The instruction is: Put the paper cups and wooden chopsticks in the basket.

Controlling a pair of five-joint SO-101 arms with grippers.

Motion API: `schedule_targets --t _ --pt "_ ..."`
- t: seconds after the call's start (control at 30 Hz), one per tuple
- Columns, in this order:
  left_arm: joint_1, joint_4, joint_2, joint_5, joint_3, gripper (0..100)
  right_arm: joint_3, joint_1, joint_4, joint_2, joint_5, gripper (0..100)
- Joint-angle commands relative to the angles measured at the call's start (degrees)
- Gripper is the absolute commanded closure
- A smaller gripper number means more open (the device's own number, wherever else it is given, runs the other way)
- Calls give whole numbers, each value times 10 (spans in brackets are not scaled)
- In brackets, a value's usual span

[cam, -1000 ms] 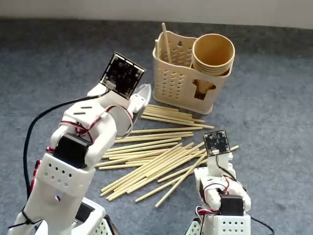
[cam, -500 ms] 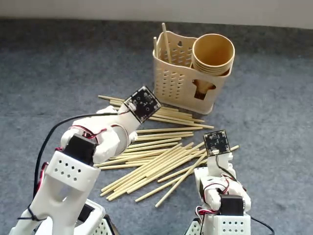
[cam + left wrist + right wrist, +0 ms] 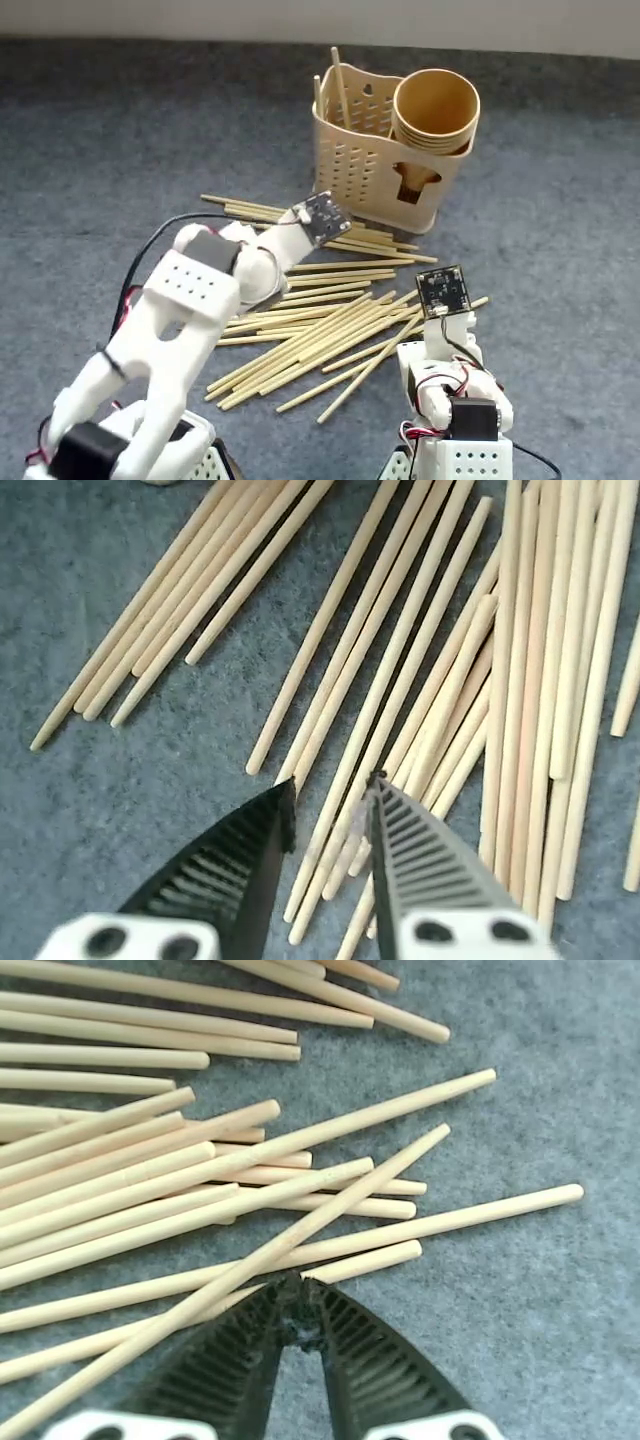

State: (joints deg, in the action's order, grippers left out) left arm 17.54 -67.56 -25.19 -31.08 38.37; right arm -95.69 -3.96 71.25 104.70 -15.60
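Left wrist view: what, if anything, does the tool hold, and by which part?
Nothing: the left tool is open over loose chopsticks, gripping none.

Paper cups in basket, chopsticks before

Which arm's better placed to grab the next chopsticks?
Left, probably. The left gripper is open and low over the chopsticks, with sticks lying below its jaws. The right gripper is shut at the pile's edge and would have to open first.
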Motion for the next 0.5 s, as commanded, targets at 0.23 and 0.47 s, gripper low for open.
schedule_targets --t 0.23,0.47 --pt "-76 -7 265 -58 -211 864 -88 5 4 7 -5 992" --pt "-82 -7 379 -84 -262 864 -88 5 4 7 -5 992"
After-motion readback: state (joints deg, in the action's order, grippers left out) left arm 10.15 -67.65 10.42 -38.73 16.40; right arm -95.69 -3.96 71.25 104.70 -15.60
